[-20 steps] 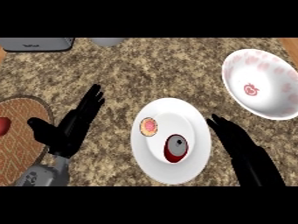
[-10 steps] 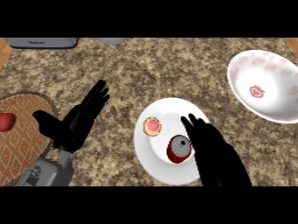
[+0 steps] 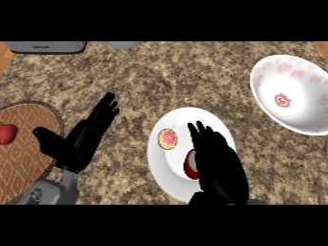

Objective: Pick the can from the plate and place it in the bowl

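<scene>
White plate (image 3: 168, 166), one can (image 3: 190, 164) under open right hand (image 3: 220, 166), one bowl (image 3: 297, 93), left hand (image 3: 84, 134) open.

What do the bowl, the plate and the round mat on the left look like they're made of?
The bowl looks like glazed ceramic: smooth white with pink-red printed marks. The plate also looks ceramic, plain smooth white. The round mat looks woven, perhaps wicker or fibre, going by its reddish-brown criss-cross pattern and darker rim; the look leaves it open.
</scene>
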You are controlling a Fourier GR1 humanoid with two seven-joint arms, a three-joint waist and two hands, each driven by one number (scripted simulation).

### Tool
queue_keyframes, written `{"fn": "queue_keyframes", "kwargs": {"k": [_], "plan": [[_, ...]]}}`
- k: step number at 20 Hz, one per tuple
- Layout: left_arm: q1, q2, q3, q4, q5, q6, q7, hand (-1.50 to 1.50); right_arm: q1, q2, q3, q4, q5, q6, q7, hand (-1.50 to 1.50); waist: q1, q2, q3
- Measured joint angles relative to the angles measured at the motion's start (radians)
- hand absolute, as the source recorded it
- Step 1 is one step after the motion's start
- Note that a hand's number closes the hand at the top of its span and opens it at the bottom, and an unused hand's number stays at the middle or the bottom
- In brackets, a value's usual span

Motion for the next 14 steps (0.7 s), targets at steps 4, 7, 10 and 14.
{"fn": "queue_keyframes", "kwargs": {"k": [4, 7, 10, 14], "plan": [[-0.005, -0.013, 0.002, -0.004, -0.003, 0.007, 0.006, 0.0, -0.007, 0.022, -0.034, 0.055, -0.013, 0.04, -0.01, -1.5, -0.004, 0.0, 0.001], [-0.005, -0.016, 0.006, 0.0, -0.012, 0.009, 0.005, 0.0, -0.009, 0.052, -0.036, 0.09, -0.001, 0.063, -0.011, -1.5, -0.005, 0.0, 0.001], [-0.005, -0.019, 0.015, -0.003, -0.01, 0.004, 0.011, 0.0, -0.003, 0.069, -0.041, 0.113, 0.021, 0.083, -0.026, -1.5, -0.007, 0.0, 0.001], [0.006, -0.024, 0.017, -0.005, -0.022, -0.004, 0.003, 0.0, 0.016, 0.089, -0.04, 0.137, 0.063, 0.1, -0.041, -1.5, -0.007, 0.0, 0.002]]}}
